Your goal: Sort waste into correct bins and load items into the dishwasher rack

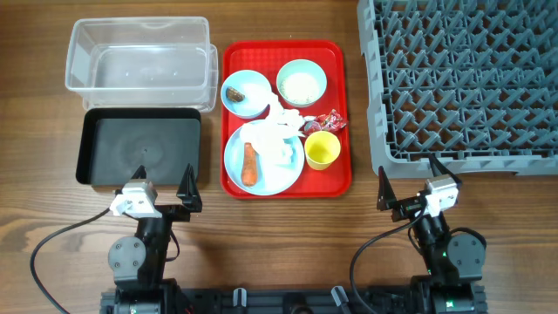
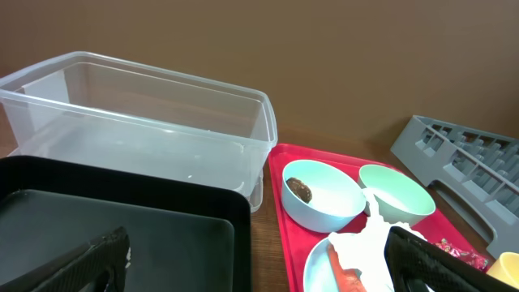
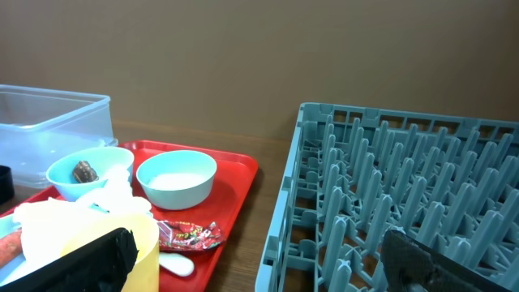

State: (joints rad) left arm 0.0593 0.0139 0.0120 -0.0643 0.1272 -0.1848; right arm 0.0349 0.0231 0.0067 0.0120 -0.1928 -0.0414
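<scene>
On the red tray [image 1: 336, 170] a light-blue plate [image 1: 240, 148] holds an orange carrot piece [image 1: 251, 164] and crumpled white tissue [image 1: 279, 138]. One bowl [image 1: 253, 105] holds a brown lump [image 1: 234, 92], another [image 1: 302, 83] holds white rice. A red wrapper [image 1: 330, 120], a yellow cup [image 1: 321, 150] and a white spoon [image 3: 174, 262] lie beside them. The clear tub [image 1: 139, 24] and black tray [image 1: 84, 148] sit left, the grey rack [image 1: 462, 78] right. My left gripper [image 1: 164, 179] is open and empty by the black tray. My right gripper [image 1: 408, 174] is open and empty before the rack.
Bare wooden table lies between the red tray and the rack [image 3: 268, 203], and along the front edge by both arm bases. The tub and black tray sit long side to long side. Black cables trail from both arms at the front.
</scene>
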